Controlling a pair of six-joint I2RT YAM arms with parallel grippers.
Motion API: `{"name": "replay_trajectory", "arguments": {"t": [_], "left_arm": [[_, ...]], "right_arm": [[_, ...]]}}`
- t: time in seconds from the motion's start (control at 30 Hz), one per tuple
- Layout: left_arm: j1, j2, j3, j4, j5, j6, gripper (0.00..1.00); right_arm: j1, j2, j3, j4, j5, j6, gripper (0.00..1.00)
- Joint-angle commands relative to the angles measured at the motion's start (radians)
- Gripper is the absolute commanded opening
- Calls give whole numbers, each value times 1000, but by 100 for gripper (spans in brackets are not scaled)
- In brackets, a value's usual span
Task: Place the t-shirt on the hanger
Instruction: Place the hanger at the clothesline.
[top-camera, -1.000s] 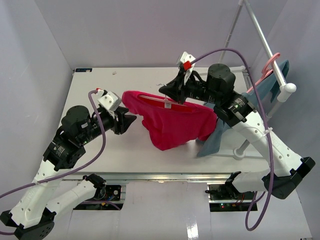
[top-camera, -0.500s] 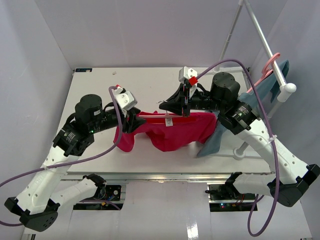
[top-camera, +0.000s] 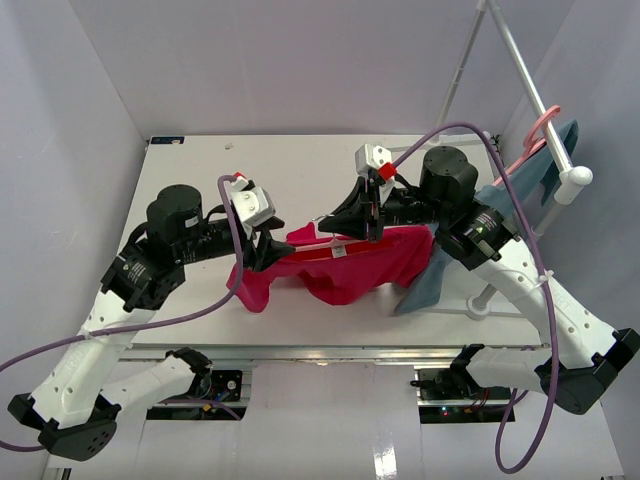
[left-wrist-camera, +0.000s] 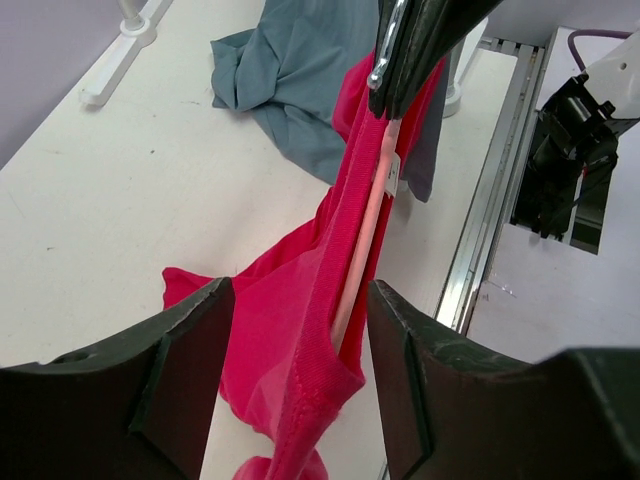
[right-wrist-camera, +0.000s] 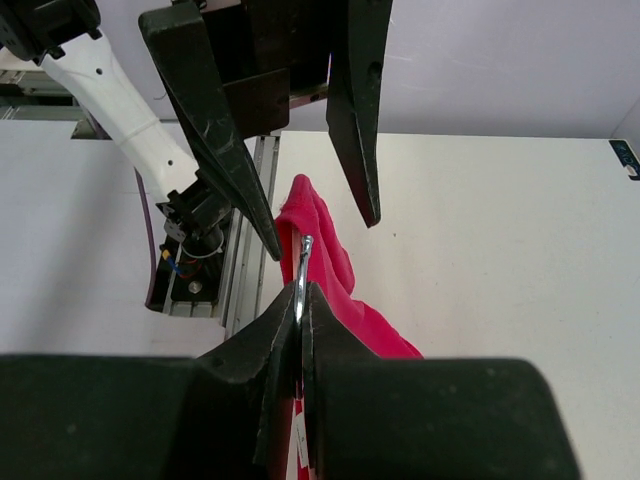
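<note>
The crimson t-shirt (top-camera: 370, 262) hangs draped over the pale-pink hanger (top-camera: 315, 243) just above the table's middle, and its left part sags to the table. My right gripper (top-camera: 335, 222) is shut on the hanger's silver hook (right-wrist-camera: 303, 262) and holds it up. In the left wrist view the pink hanger bar (left-wrist-camera: 365, 235) runs inside the shirt's neck opening (left-wrist-camera: 270, 320), with the white label (left-wrist-camera: 392, 175) beside it. My left gripper (left-wrist-camera: 300, 370) is open, its jaws wide apart on either side of the shirt's collar edge, not touching it. The shirt also shows in the right wrist view (right-wrist-camera: 335, 270).
A blue-grey garment (top-camera: 430, 275) trails from a second pink hanger (top-camera: 535, 140) on the rack pole (top-camera: 540, 110) at the right, and its lower end lies on the table (left-wrist-camera: 300, 60). The rack's foot (left-wrist-camera: 120, 50) stands nearby. The table's front rail (left-wrist-camera: 495, 200) is close by.
</note>
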Motion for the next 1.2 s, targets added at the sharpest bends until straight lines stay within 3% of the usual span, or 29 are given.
{"name": "replay_trajectory", "arguments": {"t": [0.0, 0.3, 0.6, 0.73, 0.8, 0.9, 0.97, 1.07, 1.17], "left_arm": [[-1, -30, 30, -60, 17, 38, 68], [-1, 15, -4, -90, 209, 40, 69], [-1, 92, -2, -102, 196, 28, 66], [-1, 105, -9, -91, 193, 27, 60], [-1, 120, -9, -89, 220, 25, 47], [-1, 120, -16, -86, 227, 28, 15], [-1, 110, -26, -80, 223, 31, 0], [-1, 88, -46, -71, 207, 30, 0], [-1, 69, -57, -71, 173, 28, 0]], "right_arm": [[0, -17, 13, -2, -61, -43, 8], [1, -17, 25, 5, -86, -38, 8], [1, -30, 0, 53, -99, -19, 8], [1, -25, -5, 73, -103, -3, 8], [1, -27, -19, 101, -103, 17, 8], [0, -28, -42, 120, -104, 27, 8], [-1, -25, -49, 119, -100, 26, 8], [0, -15, -53, 98, -83, 8, 11], [1, -10, -52, 54, -72, -30, 30]]}}
